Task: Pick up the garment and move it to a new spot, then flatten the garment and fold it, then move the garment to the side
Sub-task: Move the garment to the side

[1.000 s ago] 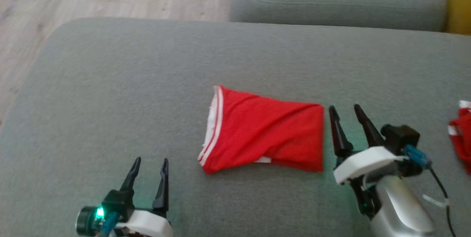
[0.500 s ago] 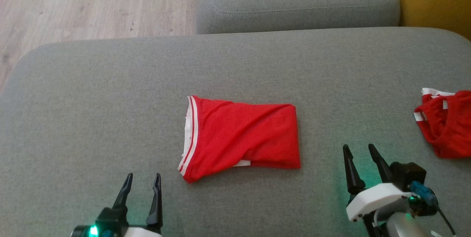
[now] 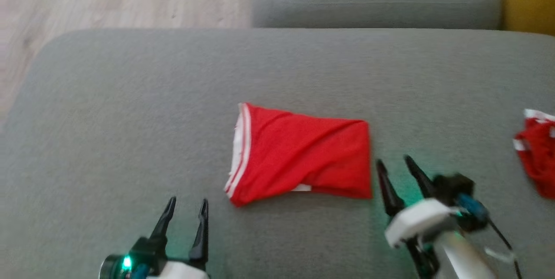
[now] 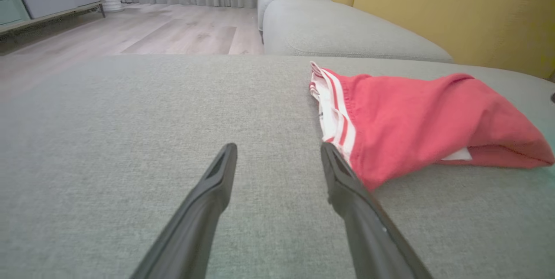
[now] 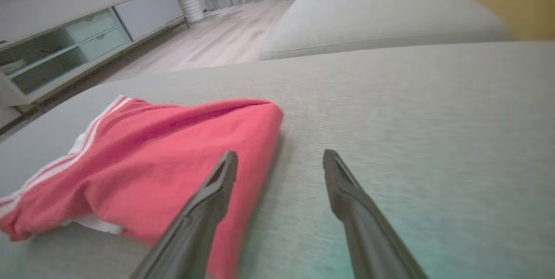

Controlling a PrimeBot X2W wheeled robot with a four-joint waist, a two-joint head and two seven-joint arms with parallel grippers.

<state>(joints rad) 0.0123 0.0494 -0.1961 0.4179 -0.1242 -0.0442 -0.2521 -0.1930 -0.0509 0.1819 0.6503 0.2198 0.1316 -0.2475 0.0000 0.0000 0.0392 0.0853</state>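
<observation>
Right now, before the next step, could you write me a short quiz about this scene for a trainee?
1. True or false: the garment lies folded on the sofa, with no jaws holding it.
2. Which gripper is nearer the garment's striped edge? A: left gripper. B: right gripper.
3. Fill in: the jaws of both grippers are ____.
Key: 1 true; 2 A; 3 open.
</observation>
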